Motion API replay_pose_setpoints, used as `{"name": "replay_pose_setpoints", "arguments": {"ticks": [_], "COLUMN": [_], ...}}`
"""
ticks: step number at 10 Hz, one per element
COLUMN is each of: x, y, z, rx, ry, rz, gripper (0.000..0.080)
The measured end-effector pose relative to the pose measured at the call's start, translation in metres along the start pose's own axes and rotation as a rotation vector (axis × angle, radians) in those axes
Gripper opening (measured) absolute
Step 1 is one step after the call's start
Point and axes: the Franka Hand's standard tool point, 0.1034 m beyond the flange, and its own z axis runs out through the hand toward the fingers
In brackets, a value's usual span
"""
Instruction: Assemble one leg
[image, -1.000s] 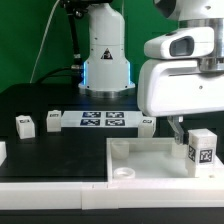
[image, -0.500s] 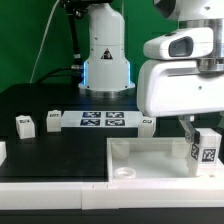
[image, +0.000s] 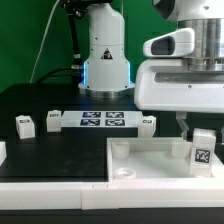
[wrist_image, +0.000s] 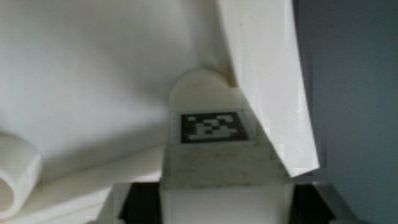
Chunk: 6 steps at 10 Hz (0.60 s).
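Clamped on the leg (wrist_image: 215, 150): gripper (wrist_image: 214, 196) with dark pads (wrist_image: 139, 203) pressed to either flank of the white block, seen plainly in the wrist view. Held upright, long axis vertical and in line with the gripper's own approach, tagged face turned toward the wrist camera and, in the exterior view, toward that camera too. Directly beneath the tool, then, with no offset to close; only the final fitting apparently left.

Held at the exterior view's right, leg (image: 202, 151) low at the near-right corner of the large white tray-like part (image: 150, 158), close to its raised rim. Touching or just above the surface: cannot tell from either view. Probable target a corner socket there, though none visible at that corner in the exterior view; round sockets show only at the tray's other corners.

Shown by the wrist view alone: pad contact on both sides, and a raised white wall (wrist_image: 267, 90) running right beside the leg's tip, with a curved white edge (wrist_image: 22, 170) off to one side.

Shown by the exterior view alone: the wider table, with spare legs (image: 25, 125) and (image: 52, 120) standing well apart, and the marker board (image: 103, 121) behind the tray.
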Motion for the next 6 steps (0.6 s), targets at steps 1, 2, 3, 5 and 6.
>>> {"name": "replay_pose_setpoints", "arguments": {"ticks": [1,2,3,5,6], "x": [-0.0003,-0.0004,-0.0002,-0.0016,-0.0024], "y": [0.0007,0.0016,0.0027,0.0029,0.0030], "z": [0.0000,0.0001,0.0000,-0.0002,-0.0004], "rx": [-0.006,-0.006,-0.003,-0.003,-0.004], "ry": [0.010,0.016,0.020,0.020,0.017], "rz": [0.144,0.270,0.410,0.648,0.773], "gripper": [0.0294,0.0294,0.0294,0.0294,0.0294]}}
